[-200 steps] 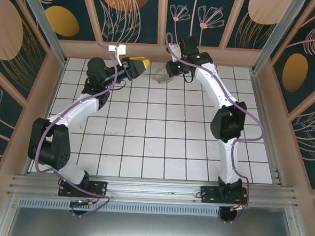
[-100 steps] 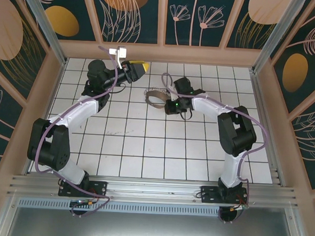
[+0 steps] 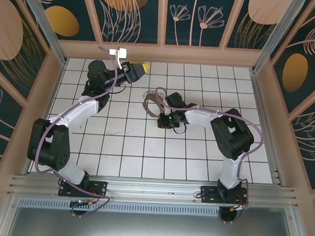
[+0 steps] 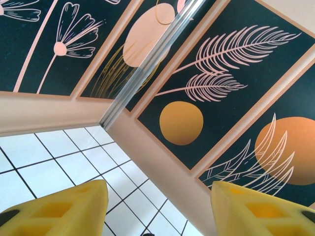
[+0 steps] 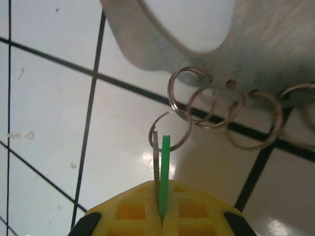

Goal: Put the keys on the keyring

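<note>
The right gripper (image 5: 160, 216) is clamping its yellow fingers on the green key (image 5: 165, 167), which is standing edge-on with its tip overlapping a small silvery loop (image 5: 170, 130) just beyond; whether it is threaded cannot be told. That loop is hanging off the grey keyring (image 5: 147, 49), which is lying on the white tiles (image 5: 44, 98). Farther off, near the back wall (image 3: 161, 52), the left gripper (image 4: 157, 211) is hovering with its fingers apart, gripping nothing.

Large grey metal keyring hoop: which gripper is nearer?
Right. Right gripper, shut on the tiny green-headed key, is at the grey keyring hoop's silvery loops; left gripper sits open by the far wall, apart.
</note>
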Robot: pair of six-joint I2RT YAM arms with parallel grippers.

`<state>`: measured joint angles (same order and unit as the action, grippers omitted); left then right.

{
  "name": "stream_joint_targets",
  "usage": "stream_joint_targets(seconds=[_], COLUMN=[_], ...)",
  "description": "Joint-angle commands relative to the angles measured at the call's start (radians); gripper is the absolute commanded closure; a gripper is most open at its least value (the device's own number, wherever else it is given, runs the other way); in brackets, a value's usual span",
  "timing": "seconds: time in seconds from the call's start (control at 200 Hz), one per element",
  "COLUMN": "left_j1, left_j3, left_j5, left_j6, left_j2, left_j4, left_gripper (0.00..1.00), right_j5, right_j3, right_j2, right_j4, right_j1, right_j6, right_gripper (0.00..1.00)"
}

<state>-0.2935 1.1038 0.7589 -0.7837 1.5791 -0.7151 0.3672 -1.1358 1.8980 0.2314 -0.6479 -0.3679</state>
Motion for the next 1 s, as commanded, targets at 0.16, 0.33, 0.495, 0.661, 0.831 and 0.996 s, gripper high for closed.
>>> stream_joint_targets(seconds=[0.16, 0.33, 0.495, 0.661, 0.831, 0.996], left_j1=[0.006, 0.007, 0.006, 0.007, 0.006, 0.009], left_j3=[0.011, 0.007, -0.007, -0.062, -0.270, -0.467], left_j5=[0.038, 0.039, -0.002, -0.270, -0.663, -1.002], left_j6=[-0.036, -0.042, 0.011, 0.198, 0.435, 0.665], left_j2=[0.010, 0.004, -0.039, -0.160, -0.340, -0.456], left_j4=[-0.077, -0.087, -0.036, 0.136, 0.100, 0.019], left_gripper=[0.41, 0.23, 0.01, 0.01, 0.01, 0.01], right_j5=[0.100, 0.102, 0.035, -0.132, -0.372, -0.584], right_j3=[0.122, 0.170, 0.130, 0.096, 0.169, 0.415], right_j2=[-0.199, -0.393, -0.540, -0.632, -0.673, -0.729], right_j4=[-0.060, -0.032, 0.009, -0.012, -0.134, -0.471], right_j1=[-0.049, 0.024, 0.162, 0.303, 0.430, 0.484], right_j6=[-0.064, -0.066, -0.040, 0.002, 0.015, 0.052], right_gripper=[0.54, 0.22, 0.08, 0.05, 0.02, 0.01])
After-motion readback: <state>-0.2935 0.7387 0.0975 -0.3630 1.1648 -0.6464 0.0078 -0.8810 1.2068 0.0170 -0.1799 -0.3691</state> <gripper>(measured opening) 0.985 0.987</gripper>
